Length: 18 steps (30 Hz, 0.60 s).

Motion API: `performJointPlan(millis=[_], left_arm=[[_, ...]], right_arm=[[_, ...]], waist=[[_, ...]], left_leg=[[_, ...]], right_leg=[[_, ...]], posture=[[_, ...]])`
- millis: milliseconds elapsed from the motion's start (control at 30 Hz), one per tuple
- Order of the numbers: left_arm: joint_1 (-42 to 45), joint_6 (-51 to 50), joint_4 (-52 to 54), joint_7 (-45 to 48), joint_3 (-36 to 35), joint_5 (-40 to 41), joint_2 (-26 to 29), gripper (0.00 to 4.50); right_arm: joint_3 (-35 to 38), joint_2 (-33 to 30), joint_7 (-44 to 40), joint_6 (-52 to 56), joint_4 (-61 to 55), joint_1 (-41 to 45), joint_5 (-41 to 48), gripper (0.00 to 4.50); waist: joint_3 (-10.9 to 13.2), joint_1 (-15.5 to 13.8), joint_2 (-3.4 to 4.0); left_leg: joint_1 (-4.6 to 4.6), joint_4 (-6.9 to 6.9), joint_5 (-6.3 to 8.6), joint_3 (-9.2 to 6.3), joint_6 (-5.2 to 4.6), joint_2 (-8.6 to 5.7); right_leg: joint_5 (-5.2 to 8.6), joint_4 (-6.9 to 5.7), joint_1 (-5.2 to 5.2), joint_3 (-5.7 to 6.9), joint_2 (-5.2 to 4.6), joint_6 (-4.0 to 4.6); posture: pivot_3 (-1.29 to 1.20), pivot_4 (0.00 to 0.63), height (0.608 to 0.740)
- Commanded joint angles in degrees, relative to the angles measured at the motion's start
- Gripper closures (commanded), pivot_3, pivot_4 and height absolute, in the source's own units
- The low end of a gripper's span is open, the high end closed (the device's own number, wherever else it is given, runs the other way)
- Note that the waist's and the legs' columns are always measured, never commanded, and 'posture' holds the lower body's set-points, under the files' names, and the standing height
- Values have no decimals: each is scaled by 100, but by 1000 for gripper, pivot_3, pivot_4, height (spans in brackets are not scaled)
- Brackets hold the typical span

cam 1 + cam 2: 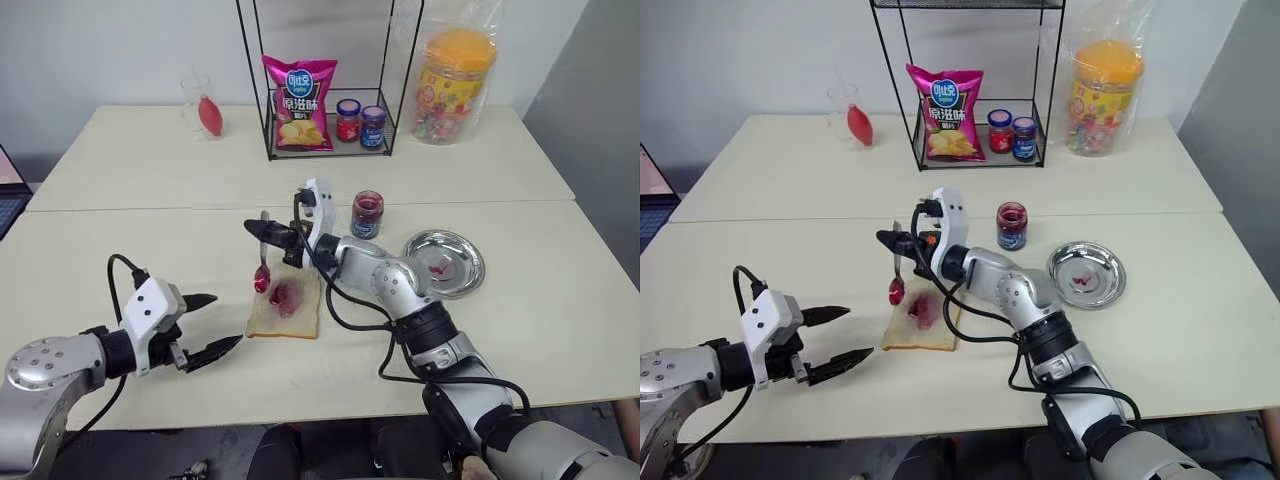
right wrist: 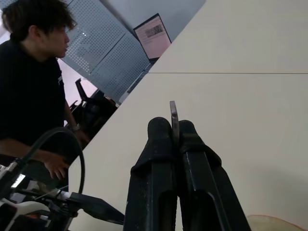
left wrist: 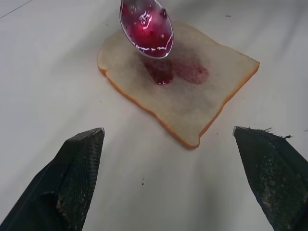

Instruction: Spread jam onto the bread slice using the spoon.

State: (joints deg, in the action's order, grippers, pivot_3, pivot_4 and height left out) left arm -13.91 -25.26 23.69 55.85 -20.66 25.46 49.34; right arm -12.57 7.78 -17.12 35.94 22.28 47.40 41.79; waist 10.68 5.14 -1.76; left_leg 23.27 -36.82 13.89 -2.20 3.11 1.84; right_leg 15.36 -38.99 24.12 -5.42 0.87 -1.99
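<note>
- Left eye view: right gripper is clamped on the spoon handle; spoon hangs almost upright, bowl down, loaded w/ red jam, just above the far-left corner of the bread slice.
- Bread slice lies flat on the near table, center of scene, w/ a purple-red jam smear at its middle.
- Left gripper is left of the bread, near side, fingers wide apart, holding nothing, not touching the bread.
- Open jam jar w/ blue label stands right & far of the bread, near the right gripper's wrist.
- Round metal plate w/ small red stain is right of the jar.
- Far side: wire rack w/ pink chips bag & two lidded jars.
- Right wrist view: a person in dark top sits beyond the table.
</note>
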Motion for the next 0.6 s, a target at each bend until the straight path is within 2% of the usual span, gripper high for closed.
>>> performJointPlan(millis=[33, 367, 600], left_arm=[[-134, 127, 138, 64, -253, 40, 46, 0], [-168, 179, 102, 122, -258, -2, 90, 0], [-160, 186, 86, 137, -262, -9, 96, 0]], right_arm=[[45, 1003, -150, -288, 211, -173, -106, 4499], [87, 1018, -367, -781, 863, -90, -402, 4499], [279, 713, -332, -513, 559, -176, -264, 4499]], waist=[[1, 1, 2], [1, 1, 1], [1, -2, 1]], left_leg=[[0, -1, 0, 2, 0, 0], [0, 0, 0, 3, 0, 0], [0, -1, 0, 1, 0, 0]], right_leg=[[0, 0, 1, -2, 0, 0], [0, 0, 1, -3, 0, 0], [0, -1, 0, -2, 0, 0]], posture=[[0, 150, 740], [0, 150, 740], [0, 150, 740]])
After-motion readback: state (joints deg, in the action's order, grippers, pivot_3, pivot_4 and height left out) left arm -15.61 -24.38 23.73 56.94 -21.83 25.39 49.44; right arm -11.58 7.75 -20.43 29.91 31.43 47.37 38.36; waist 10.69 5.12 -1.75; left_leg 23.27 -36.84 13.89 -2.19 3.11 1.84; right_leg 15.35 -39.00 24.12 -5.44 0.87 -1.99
